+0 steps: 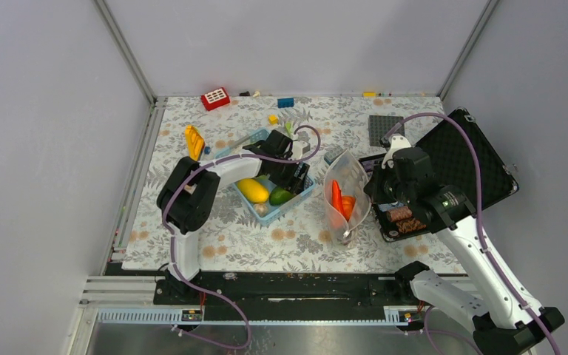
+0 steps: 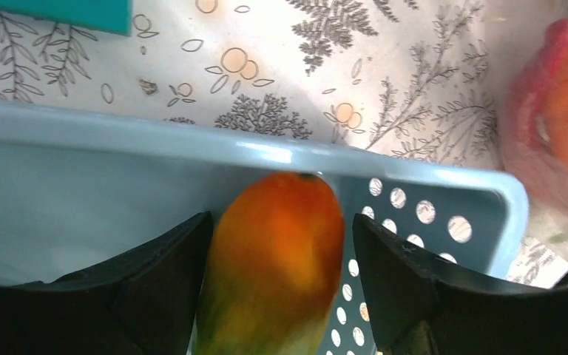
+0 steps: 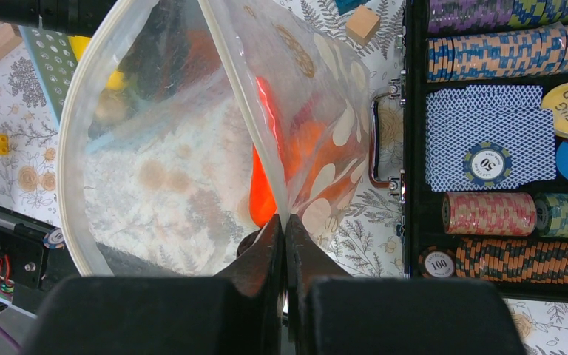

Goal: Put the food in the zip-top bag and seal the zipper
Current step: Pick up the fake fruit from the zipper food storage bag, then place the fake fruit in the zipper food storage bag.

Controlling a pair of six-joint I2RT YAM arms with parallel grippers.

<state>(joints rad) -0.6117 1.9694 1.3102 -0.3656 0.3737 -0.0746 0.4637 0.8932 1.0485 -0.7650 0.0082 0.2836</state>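
Now, filling step judged in hand: orange-green piece, in blue basket left of zip-top bag, framed by left gripper, jaws open. Bag edge pinched by right gripper, jaws shut; mouth wide. Next: piece to be squeezed, lifted, carried right into bag.

The counter has a white cover printed with grey fern leaves and small orange rings. The light-blue plastic basket has a pattern of round holes in its wall. The smooth plastic toy fruit is orange at the tip and yellow-green lower down. The clear soft plastic bag has white dots, and red and orange show through it. The left pincer and the right pincer are black.
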